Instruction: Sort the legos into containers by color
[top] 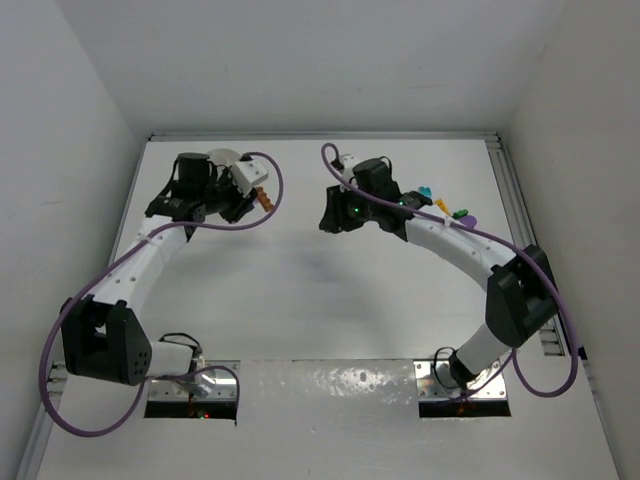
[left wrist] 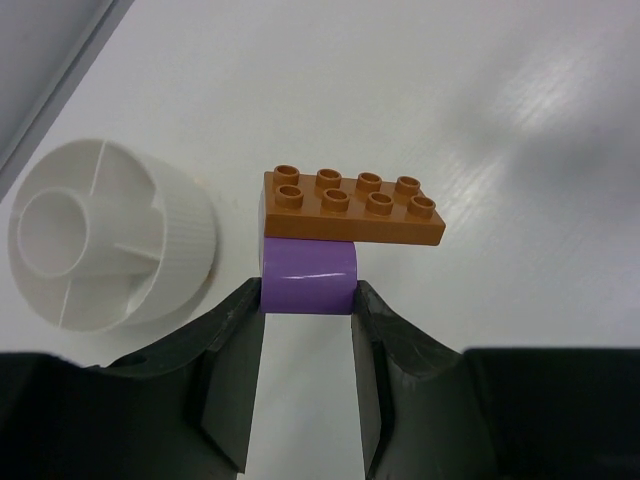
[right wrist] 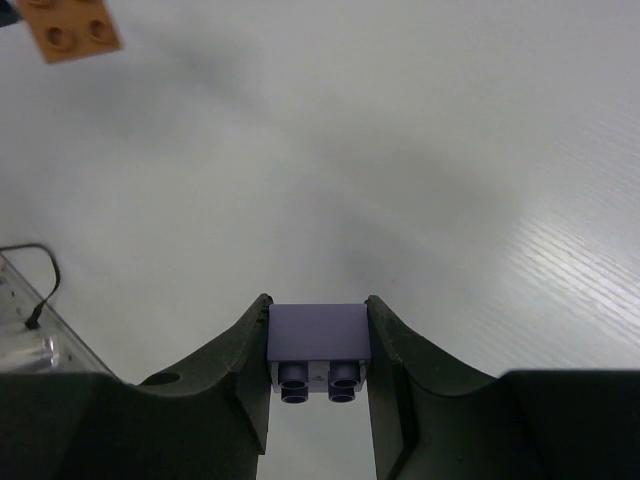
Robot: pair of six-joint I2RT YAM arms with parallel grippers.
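The white divided bowl [left wrist: 190,215] stands near the counter's [top: 300,290] far left corner, just left of the left claw [left wrist: 308,300]. White walls radiate from its round central well and split it into sections. No brick shows in any section; only white plastic is in sight there.

Both arms are bolted at the near edge and reach away toward the far side. The left arm bends at its elbow by the left edge, then stretches up to the far left, wrist beside the bowl. Its claw is clamped on a purple brick [left wrist: 308,278], one finger pressed on each smooth side. An orange eight-stud plate [left wrist: 352,205] sits on top of that brick and overhangs it to the right. This stack is held clear of the counter.

The right arm bends near the right edge and sweeps in toward the middle of the far half. The right claw [right wrist: 318,330] is clamped on a dull purple brick [right wrist: 318,345], whose studs point back at the wrist camera.

Beyond the right forearm, near the far right corner, loose bricks lie in a short row: teal [top: 425,190], yellow [top: 446,208], green [top: 461,214], and a small purple piece [top: 473,221].
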